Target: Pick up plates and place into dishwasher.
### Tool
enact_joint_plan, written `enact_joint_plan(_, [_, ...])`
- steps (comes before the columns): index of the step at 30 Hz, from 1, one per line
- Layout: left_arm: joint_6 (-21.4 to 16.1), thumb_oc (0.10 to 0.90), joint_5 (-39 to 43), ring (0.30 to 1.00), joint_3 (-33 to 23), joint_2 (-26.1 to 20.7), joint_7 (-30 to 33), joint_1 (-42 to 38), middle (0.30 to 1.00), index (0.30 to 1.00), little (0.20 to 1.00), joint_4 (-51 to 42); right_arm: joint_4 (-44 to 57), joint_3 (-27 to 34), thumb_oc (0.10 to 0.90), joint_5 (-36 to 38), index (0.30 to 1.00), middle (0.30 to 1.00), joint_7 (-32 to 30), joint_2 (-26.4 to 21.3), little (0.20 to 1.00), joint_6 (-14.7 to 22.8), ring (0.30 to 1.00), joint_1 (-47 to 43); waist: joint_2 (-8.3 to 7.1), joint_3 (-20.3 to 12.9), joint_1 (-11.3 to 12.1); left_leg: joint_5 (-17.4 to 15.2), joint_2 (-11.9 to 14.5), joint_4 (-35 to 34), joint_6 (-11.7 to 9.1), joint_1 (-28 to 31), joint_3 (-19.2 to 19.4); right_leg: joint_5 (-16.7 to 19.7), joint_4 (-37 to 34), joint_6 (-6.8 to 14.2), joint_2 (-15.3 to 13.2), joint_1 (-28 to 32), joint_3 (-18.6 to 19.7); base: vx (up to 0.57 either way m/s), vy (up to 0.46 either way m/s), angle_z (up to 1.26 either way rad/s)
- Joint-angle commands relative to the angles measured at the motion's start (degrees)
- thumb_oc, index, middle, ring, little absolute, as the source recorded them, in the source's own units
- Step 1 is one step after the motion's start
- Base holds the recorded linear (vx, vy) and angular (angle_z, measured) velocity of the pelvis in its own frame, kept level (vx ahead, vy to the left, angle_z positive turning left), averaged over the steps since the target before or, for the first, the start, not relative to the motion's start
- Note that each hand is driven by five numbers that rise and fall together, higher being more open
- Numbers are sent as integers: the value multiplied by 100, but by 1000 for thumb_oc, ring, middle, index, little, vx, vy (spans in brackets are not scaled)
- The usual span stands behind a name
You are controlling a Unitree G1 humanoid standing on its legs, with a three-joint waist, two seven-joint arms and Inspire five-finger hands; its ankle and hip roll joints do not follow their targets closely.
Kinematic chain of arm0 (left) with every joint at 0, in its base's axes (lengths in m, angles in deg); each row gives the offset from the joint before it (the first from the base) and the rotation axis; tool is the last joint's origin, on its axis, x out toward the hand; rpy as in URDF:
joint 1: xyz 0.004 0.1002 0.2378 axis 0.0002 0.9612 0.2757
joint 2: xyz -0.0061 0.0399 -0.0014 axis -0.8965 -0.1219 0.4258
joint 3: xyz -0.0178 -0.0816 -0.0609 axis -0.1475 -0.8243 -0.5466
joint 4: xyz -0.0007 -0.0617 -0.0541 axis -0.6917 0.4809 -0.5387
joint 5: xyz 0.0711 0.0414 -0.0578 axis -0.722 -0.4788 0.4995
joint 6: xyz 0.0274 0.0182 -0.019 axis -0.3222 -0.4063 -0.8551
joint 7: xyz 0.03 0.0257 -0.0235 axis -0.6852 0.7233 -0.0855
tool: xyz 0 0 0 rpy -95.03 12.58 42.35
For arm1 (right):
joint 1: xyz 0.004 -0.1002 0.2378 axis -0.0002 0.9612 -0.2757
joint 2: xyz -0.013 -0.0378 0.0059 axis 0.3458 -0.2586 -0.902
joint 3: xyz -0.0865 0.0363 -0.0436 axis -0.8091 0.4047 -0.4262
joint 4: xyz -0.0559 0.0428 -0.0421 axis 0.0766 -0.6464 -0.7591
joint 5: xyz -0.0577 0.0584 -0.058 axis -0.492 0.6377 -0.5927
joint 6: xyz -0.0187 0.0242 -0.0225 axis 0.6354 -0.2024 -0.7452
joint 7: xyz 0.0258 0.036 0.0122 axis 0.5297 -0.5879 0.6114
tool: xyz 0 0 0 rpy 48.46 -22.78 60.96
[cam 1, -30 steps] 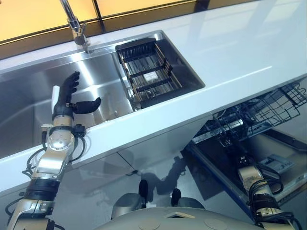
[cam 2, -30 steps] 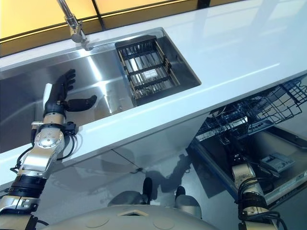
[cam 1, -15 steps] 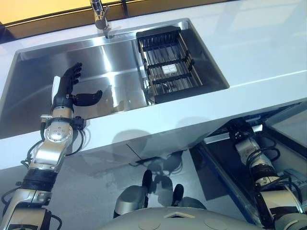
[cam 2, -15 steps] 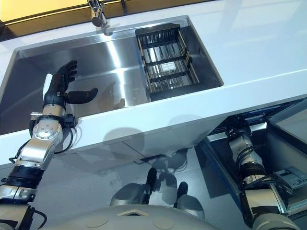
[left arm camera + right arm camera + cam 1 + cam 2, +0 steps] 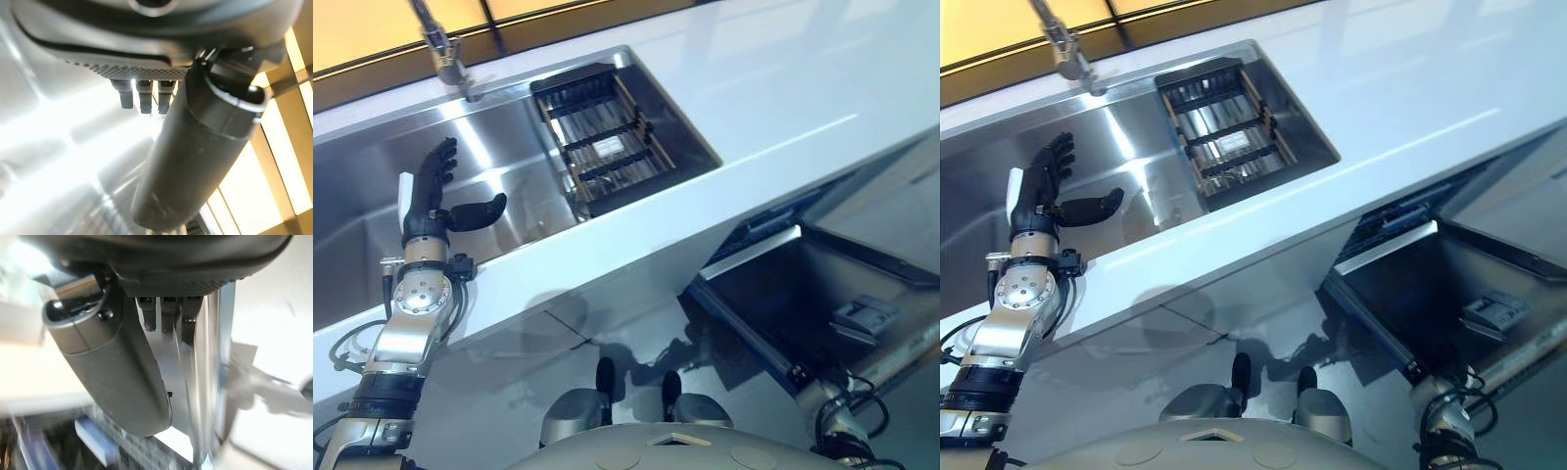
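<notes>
One white surface [image 5: 783, 88] carries a steel sink [image 5: 372, 196]; the dishwasher [image 5: 803, 304] stands open beneath its edge, door dropped, interior dark. Black rack [image 5: 602, 147] in the sink holds something pale, too indistinct to identify as plates. Left hand [image 5: 431, 196] over the basin, fingers straight, empty. Right hand [image 5: 122, 367] relaxed, empty

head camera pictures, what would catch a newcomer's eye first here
The left hand stands out, raised open over the steel sink, fingers straight and thumb spread. Beside it, a dark rack sits in the sink's right end to the right of the tap. Lower right, the open dishwasher door lies under the white counter.
</notes>
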Motion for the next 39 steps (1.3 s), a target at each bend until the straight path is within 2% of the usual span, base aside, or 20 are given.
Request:
enact_joint_plan(1, [-369,800,-319,900,-401,-76,187,-299,900,900,900,-319,114,326,800,-122,900,900,-6,-442,900,747,900,-207,140,-471,-16,-893,-250,67,62,270,283,-356,970,395,154,-555,-83,-54,-21,-19])
enact_joint_plan(5, [-355,800,-287,900,-386,-84,178,-322,900,900,900,-288,361,405,800,-144,900,900,21,-535,900,1093,900,-256,133,-493,-50,-909,-240,58,50,276,324,-334,939,404,169,-557,-51,-32,-27,-8])
enact_joint_plan(6, [-363,800,-263,900,-387,-96,160,-320,900,900,900,-255,608,459,800,-122,900,900,-11,-619,900,1328,900,-290,129,-499,-80,-913,-233,59,51,276,344,-333,937,407,174,-566,-28,-19,-28,-5])
enact_joint_plan(12, [-402,800,-258,900,-392,-38,131,-276,900,900,900,-139,1640,703,800,-253,900,900,-166,-804,900,1819,900,-392,138,-512,-177,-940,-219,68,51,276,428,-368,884,398,208,-571,55,-10,-16,-5])
enact_joint_plan(14, [-392,800,-229,900,-385,-46,116,-286,900,900,900,-94,1943,793,800,-180,900,900,-5,-884,900,1850,900,-466,142,-513,-205,-955,-218,72,52,291,453,-384,856,386,224,-555,77,9,-17,-16])
enact_joint_plan(17, [-432,800,-187,900,-351,-86,57,-346,900,900,900,28,2160,895,800,-229,900,900,-129,-1091,900,1855,900,-582,136,-536,-243,-965,-206,77,44,291,515,-403,852,385,236,-563,102,11,-33,-15])
enact_joint_plan(23, [-315,800,-201,900,-154,-224,-123,-611,900,900,900,133,1711,983,800,-1036,900,900,-545,-1594,900,1575,900,-747,119,-570,-293,-984,-183,84,29,304,628,-402,853,409,240,-588,120,14,-52,-11])
enact_joint_plan(24, [-315,800,-199,900,-121,-257,-154,-654,900,900,900,143,1571,1007,800,-1168,900,900,-663,-1687,900,1399,900,-751,114,-579,-310,-989,-181,93,29,305,655,-399,845,408,246,-586,137,22,-65,-13])
enact_joint_plan(26, [-346,800,-164,900,-58,-317,-196,-728,900,900,900,170,1211,1090,800,-1126,900,900,-688,-1849,900,1292,900,-728,107,-578,-339,-992,-171,109,29,301,700,-385,838,403,255,-592,172,23,-71,-12])
enact_joint_plan(30, [-480,800,-117,900,29,-374,-235,-808,900,900,900,212,672,1257,800,-872,900,900,-1056,-1881,900,1234,900,-651,123,-552,-391,-1001,-156,122,28,301,760,-384,874,409,273,-624,239,29,-62,-10])
enact_joint_plan(35, [-719,800,90,900,74,-443,-362,-952,900,900,900,66,76,1360,800,-408,900,900,-1196,-1593,900,1401,900,-450,216,-452,-495,-1045,-133,277,61,227,813,-440,1074,393,274,-759,297,42,-84,-10])
enact_joint_plan(37, [-688,800,270,900,53,-458,-410,-1003,900,900,900,29,-58,1381,800,-358,900,900,-1256,-1526,900,1542,900,-407,263,-378,-529,-1161,-113,487,73,168,833,-578,1250,384,240,-825,286,39,-87,-15])
enact_joint_plan(39, [-756,800,377,900,43,-478,-277,-1096,900,900,900,95,-182,1398,800,-412,900,900,-1504,-1600,900,1749,900,-447,323,-190,-540,-1268,-91,987,60,-135,882,-692,1547,312,175,-1016,254,-94,-61,-23])
